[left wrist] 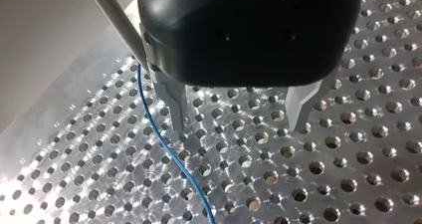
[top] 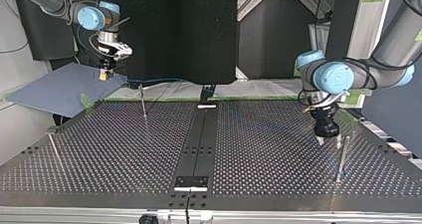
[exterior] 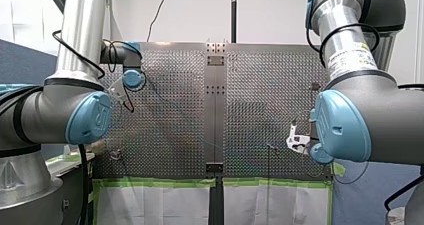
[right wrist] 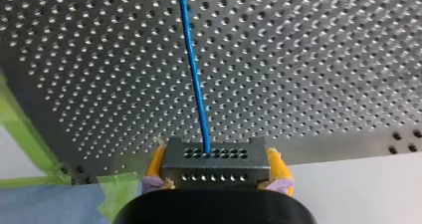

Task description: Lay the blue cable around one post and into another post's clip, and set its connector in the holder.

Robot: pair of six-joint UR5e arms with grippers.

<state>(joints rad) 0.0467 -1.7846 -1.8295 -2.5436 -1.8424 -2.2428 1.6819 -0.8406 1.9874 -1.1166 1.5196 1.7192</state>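
The blue cable [right wrist: 195,74] runs out of a dark grey connector [right wrist: 214,160] that my right gripper [right wrist: 214,171] is shut on with its yellow pads, by the table's far left corner. In the top view my right gripper [top: 105,74] hangs at the far left over a grey sheet. My left gripper [left wrist: 240,129] stands open just above the perforated plate. The cable [left wrist: 164,144] lies on the plate outside one metal finger [left wrist: 175,104] and passes the foot of a thin post [left wrist: 112,17]. In the top view my left gripper [top: 321,139] is beside a post [top: 341,157].
Two more thin posts [top: 143,102] [top: 54,149] stand on the top view's left half. A black centre strip [top: 199,139] splits the perforated table. A grey-blue sheet [top: 50,92] lies at the far left corner, and green tape [exterior: 160,182] lines the table's edge.
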